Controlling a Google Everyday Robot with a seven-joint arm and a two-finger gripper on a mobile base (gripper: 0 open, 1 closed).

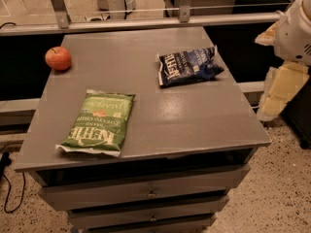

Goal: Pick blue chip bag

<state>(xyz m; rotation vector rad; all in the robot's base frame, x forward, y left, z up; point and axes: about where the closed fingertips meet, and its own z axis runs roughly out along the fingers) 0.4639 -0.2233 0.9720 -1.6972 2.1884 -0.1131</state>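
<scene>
The blue chip bag (188, 66) lies flat on the grey table top (160, 115), at the back right; it is dark navy, crinkled, with white lettering. My gripper (279, 89) hangs at the right edge of the view, beside the table's right side and off its surface. It is to the right of the bag and apart from it, holding nothing that I can see.
A larger green Kettle chip bag (98, 123) lies at the front left of the table. A red apple (58, 58) sits at the back left corner. The table has drawers (146, 193) below. A metal rail (146, 22) runs behind it.
</scene>
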